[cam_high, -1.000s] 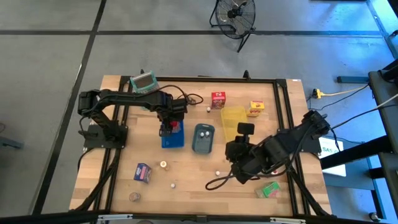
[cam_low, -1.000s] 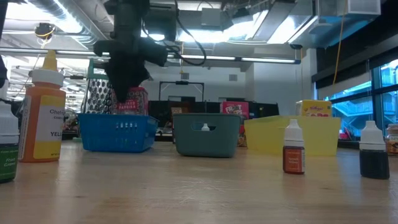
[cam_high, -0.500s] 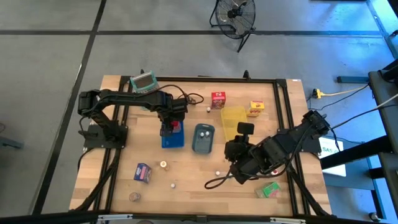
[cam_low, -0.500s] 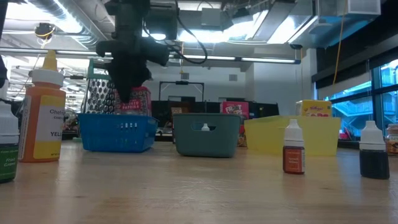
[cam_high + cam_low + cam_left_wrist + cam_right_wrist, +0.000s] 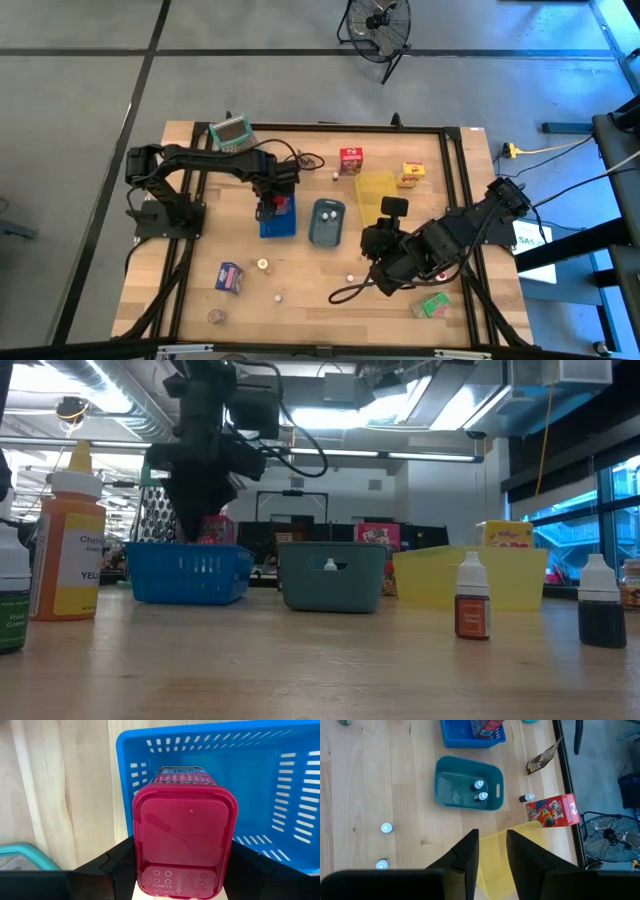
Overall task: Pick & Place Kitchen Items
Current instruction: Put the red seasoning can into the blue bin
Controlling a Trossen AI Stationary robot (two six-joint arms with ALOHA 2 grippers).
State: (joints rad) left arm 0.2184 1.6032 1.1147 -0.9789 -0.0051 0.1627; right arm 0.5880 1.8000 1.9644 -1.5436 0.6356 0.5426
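Observation:
My left gripper [image 5: 270, 207] points down over the blue tray [image 5: 278, 224] and is shut on a red carton [image 5: 184, 840] with a red lid. In the low view the carton [image 5: 212, 528] shows behind the tray's wall [image 5: 190, 572], below the gripper [image 5: 200, 510]. My right gripper [image 5: 376, 243] waits above the table, near the yellow tray [image 5: 375, 195]. Its fingers [image 5: 492, 850] stand slightly apart with nothing between them. My left gripper pinches the red carton between its two fingers, one on each of two opposite sides [image 5: 137, 865] near the lidded top. The fingers come from above, pointing down. The carton hangs upright with its lower end inside the blue tray; whether it touches the tray's floor I cannot tell.
A grey-blue tray [image 5: 327, 222] holding two small bottles stands right of the blue one. A red carton [image 5: 350, 160] and a yellow one [image 5: 411, 175] stand farther back. A blue-purple carton [image 5: 231, 277], a green carton [image 5: 434, 305] and small round pieces [image 5: 263, 265] lie nearer. The grater [image 5: 232, 131] is at the far left.
My left gripper has sunk a little with the red carton, so that in the low view more of the carton now stands behind the blue tray's wall. The carton has stayed upright. The right arm has kept still.

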